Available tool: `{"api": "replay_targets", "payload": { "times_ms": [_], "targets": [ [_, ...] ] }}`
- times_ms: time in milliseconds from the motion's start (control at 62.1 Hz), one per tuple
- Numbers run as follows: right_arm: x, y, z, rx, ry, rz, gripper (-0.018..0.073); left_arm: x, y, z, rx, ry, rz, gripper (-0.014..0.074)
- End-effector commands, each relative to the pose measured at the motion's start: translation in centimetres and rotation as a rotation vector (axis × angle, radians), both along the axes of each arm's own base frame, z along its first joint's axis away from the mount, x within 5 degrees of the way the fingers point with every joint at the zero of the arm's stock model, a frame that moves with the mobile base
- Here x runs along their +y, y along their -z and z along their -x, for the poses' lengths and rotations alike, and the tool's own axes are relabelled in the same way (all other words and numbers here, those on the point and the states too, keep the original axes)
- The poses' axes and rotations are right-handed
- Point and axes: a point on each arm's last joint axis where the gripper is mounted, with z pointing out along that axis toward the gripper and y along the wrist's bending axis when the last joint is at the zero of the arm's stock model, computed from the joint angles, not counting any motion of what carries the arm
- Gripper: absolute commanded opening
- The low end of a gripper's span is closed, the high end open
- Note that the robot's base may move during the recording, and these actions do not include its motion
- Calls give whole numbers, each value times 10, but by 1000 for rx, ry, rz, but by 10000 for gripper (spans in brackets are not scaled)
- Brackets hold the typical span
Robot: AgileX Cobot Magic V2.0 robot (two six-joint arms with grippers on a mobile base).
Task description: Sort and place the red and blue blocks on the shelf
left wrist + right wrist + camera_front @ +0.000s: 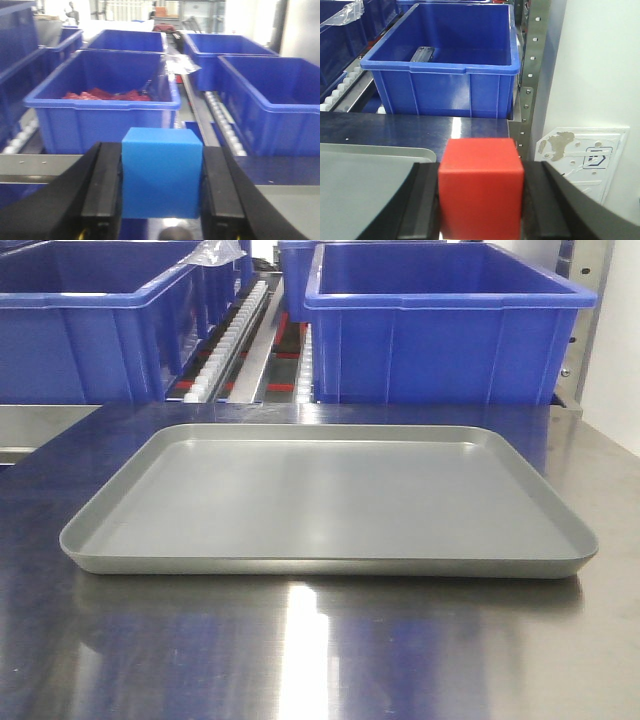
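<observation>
In the left wrist view my left gripper (161, 192) is shut on the blue block (161, 172), held in front of the shelf's steel front rail (45, 164), facing a blue bin with red pieces inside (102, 97). In the right wrist view my right gripper (481, 200) is shut on the red block (481, 187), held just past the right end of the grey tray (370, 180), facing an empty-looking blue bin (445, 55) on the shelf. Neither gripper nor either block shows in the front view.
The grey tray (330, 505) lies bare on the shiny steel tabletop (320, 650). Behind it stand large blue bins (445, 325) on roller tracks (235, 335). A perforated steel upright (532, 65) and a white wall bound the right side.
</observation>
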Motion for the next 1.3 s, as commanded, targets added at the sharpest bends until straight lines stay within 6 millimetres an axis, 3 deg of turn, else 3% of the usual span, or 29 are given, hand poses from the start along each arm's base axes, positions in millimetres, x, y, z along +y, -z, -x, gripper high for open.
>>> {"api": "replay_targets", "payload": {
  "times_ms": [0, 1289],
  "targets": [
    [-1, -17, 1, -108, 9, 9, 89, 3, -17, 1, -108, -29, 19, 127],
    [-1, -17, 1, -108, 9, 9, 89, 3, -17, 1, -108, -31, 19, 126]
  ]
}}
